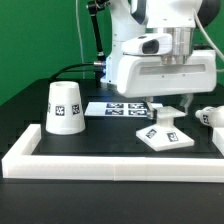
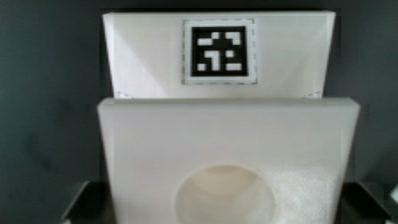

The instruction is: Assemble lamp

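Note:
The white lamp base (image 1: 165, 131) lies on the black table at the exterior view's right, with tags on it. In the wrist view the base (image 2: 160, 120) fills the picture, showing one tag and its round socket hole (image 2: 228, 196). My gripper (image 1: 168, 108) has closed on the base, with one finger on each side of it (image 2: 221, 212). The tapered shade (image 1: 65, 107) stands at the exterior view's left. The round bulb (image 1: 210, 117) lies at the far right.
The marker board (image 1: 118, 108) lies flat behind the base, between it and the shade. A raised white rail (image 1: 110, 162) runs along the table's front and up its left side. A green backdrop stands behind.

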You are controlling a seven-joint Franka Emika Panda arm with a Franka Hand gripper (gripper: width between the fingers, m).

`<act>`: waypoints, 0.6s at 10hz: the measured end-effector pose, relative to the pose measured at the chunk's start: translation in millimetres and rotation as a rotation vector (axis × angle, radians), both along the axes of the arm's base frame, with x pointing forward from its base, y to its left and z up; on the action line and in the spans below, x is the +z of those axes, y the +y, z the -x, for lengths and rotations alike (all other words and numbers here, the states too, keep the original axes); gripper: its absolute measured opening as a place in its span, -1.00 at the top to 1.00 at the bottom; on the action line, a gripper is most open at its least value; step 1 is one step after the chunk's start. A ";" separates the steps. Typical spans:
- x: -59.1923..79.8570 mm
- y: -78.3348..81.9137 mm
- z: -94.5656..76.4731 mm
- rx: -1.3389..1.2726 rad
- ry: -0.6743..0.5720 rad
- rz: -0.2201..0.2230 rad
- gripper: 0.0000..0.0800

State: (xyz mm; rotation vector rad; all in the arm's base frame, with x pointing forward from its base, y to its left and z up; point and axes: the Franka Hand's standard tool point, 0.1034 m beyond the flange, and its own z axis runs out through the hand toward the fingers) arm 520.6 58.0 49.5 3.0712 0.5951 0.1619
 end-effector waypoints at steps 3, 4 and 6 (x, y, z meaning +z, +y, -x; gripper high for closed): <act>0.2 1.5 -9.2 0.001 -0.029 -0.006 -0.34; 0.2 1.5 -9.2 0.001 -0.029 -0.006 -0.34; 0.2 1.5 -9.2 0.001 -0.029 -0.006 -0.34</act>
